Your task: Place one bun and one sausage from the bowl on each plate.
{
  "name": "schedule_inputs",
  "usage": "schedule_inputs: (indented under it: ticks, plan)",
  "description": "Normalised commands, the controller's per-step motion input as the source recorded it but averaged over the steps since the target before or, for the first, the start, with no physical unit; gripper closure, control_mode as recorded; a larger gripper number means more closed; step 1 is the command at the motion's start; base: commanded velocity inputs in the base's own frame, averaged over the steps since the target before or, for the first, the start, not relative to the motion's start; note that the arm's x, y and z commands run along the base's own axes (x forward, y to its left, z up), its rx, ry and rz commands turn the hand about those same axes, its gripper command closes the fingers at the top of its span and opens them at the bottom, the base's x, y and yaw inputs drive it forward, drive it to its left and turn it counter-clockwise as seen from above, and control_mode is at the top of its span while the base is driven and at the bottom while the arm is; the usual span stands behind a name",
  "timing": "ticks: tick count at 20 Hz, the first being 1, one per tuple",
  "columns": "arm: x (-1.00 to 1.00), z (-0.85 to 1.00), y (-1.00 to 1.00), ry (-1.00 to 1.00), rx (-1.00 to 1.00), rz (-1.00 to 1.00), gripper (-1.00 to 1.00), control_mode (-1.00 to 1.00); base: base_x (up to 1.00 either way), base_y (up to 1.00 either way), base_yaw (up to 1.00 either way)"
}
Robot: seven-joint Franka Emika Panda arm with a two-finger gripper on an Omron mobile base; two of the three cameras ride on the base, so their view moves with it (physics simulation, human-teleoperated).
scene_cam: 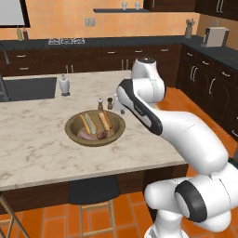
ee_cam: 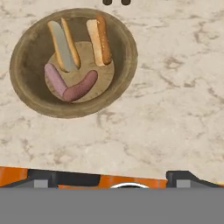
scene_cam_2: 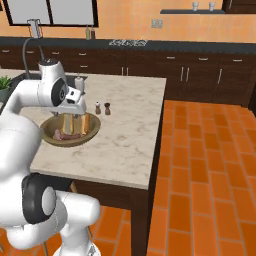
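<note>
the brown wooden bowl (ee_cam: 26,83) sits on the marble desk (ee_cam: 175,100), toward the ten o'clock part of the hand view and well in from the desk's front edge. inside it lie two buns and two sausages. the left bun (ee_cam: 64,44) and the right bun (ee_cam: 99,40) lie side by side in the far half of the bowl, both running roughly from twelve to six o'clock, pale split sides showing, with a gap between them. below them the pink sausage (ee_cam: 54,79) and the darker sausage (ee_cam: 81,86) meet at their lower ends in a v near six o'clock of the bowl's floor.

in the left base view the bowl (scene_cam: 74,133) is at the middle of the desk, with two small shakers (scene_cam: 105,103) just beyond it at one o'clock and a white dispenser bottle (scene_cam: 64,85) farther off at eleven o'clock, beside the dark sink (scene_cam: 28,88).

the jaws (ee_cam: 113,177) hang above the desk's near edge, apart from the bowl; whether they are spread or pressed together i cannot tell.
</note>
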Motion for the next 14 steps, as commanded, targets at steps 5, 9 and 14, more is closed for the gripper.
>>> schedule_inputs:
  ticks: [5, 9, 14]
  plan:
    - [0.77, -0.51, 0.11, 0.03, 0.0, 0.0, -1.0, -1.0, 0.0, 0.0, 0.0]
    - [0.42, -0.51, 0.02, 0.0, 0.0, 0.0, -1.0, -1.0, 0.0, 0.0, 0.0]
    - [0.21, -0.42, 0.15, 0.0, 0.0, 0.0, -1.0, -1.0, 0.0, 0.0, 0.0]
